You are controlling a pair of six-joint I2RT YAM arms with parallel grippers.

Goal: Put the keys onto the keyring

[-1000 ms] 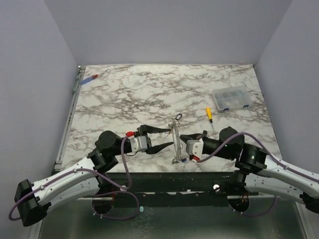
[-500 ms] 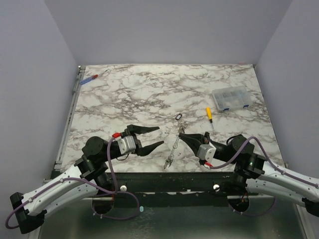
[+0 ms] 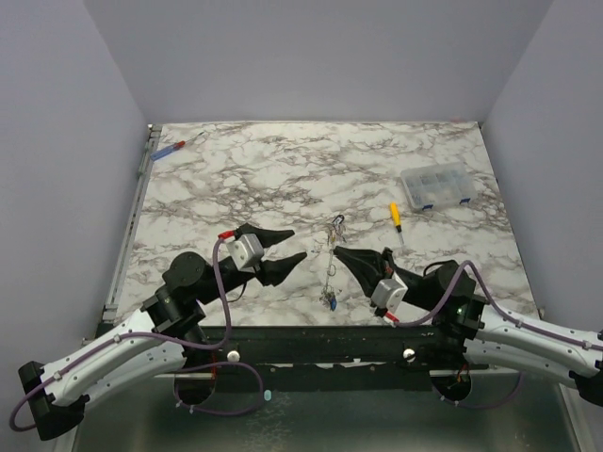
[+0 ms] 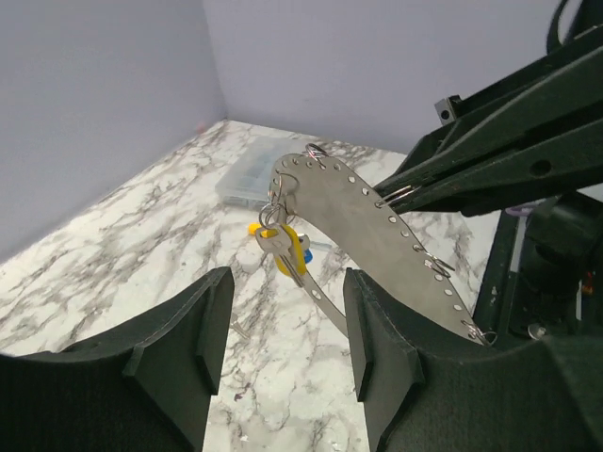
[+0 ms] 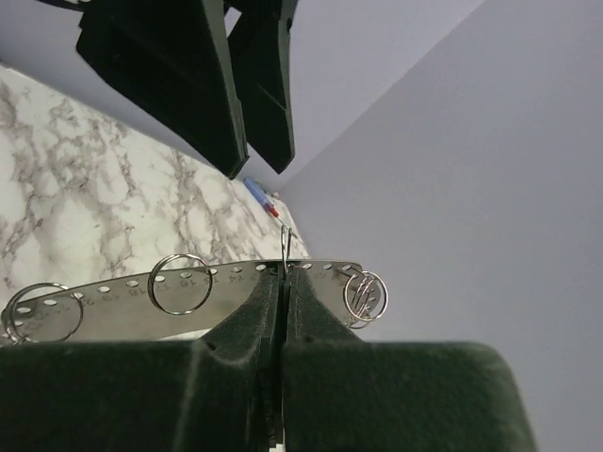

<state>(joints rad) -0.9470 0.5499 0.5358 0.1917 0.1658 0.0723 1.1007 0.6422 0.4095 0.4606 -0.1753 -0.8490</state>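
Reading the keyring as a flat, perforated band of thin metal, satin grey and smooth, catching soft light along its curve. Noting bright wire split rings gleaming in its holes. Seeing the keys as polished silver metal under glossy yellow and blue plastic caps. Finding the left gripper and right gripper in matt black plastic, faintly grainy. Taking the table as smooth and marble-patterned with little sheen, and the box as clear plastic.
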